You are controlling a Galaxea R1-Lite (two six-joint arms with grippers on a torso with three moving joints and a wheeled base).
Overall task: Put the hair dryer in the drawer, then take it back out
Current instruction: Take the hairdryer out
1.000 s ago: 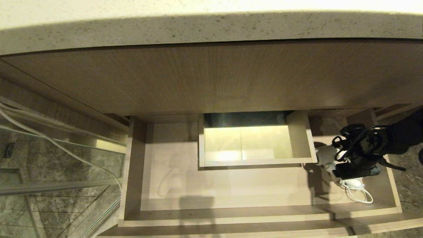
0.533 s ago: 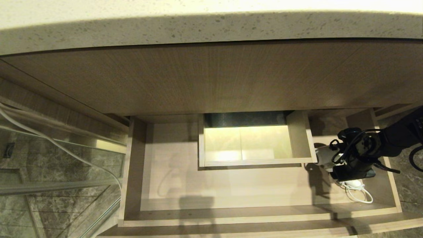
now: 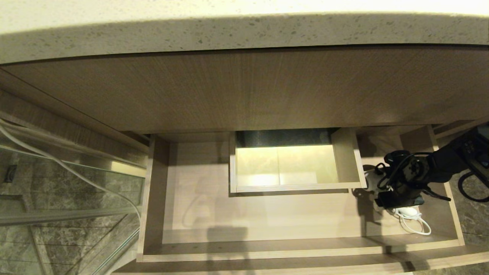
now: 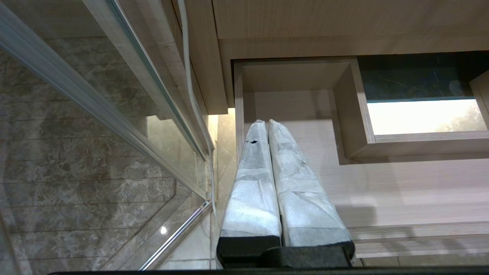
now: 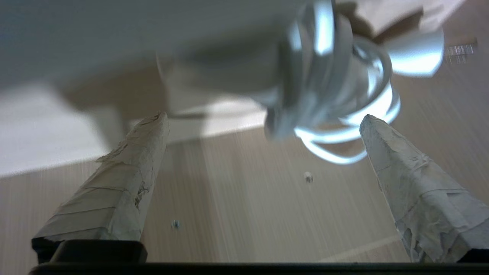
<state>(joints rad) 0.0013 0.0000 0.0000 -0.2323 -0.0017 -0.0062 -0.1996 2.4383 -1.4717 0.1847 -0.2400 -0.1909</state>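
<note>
Wood-grain drawer [image 3: 263, 214] beneath speckled, seemingly stone countertop [image 3: 244, 34]

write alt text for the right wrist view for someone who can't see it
The right gripper is open, its two taped fingers spread wide over the drawer floor. Just beyond the fingertips lies the white hair dryer with its coiled cord, not gripped.

The right gripper [image 3: 397, 193] has been lowered toward the drawer floor over the last second, with more of the arm drawn into the head view. The hair dryer [image 3: 372, 179] (its coiled cord [image 5: 336, 95] close before the spread jaws) is covered further by it.
</note>
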